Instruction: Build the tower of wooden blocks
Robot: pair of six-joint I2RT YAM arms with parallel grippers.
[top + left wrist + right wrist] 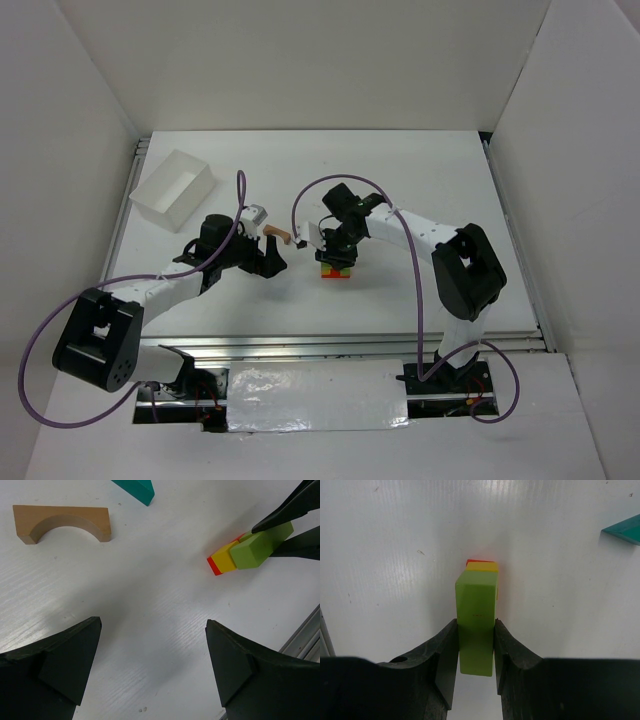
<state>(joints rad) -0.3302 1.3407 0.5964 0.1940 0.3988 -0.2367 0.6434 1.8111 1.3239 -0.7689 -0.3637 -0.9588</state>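
White tabletop (430,180) bears the started tower (337,270), red under yellow. Over it the right gripper (476,626) clamps a green block (476,597); it should settle square before release. The left gripper (154,630) gapes wide, its camera showing the tan arch (62,522) and teal wedge (137,487); the right wrist view misses the arch.

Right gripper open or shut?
Shut on the green block: the right gripper has both jaws flush against its sides.

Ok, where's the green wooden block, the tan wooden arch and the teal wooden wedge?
green wooden block (476,625), right wrist view, its broad near face.
tan wooden arch (62,514), left wrist view, band above its curve.
teal wooden wedge (137,489), left wrist view, its visible corner.
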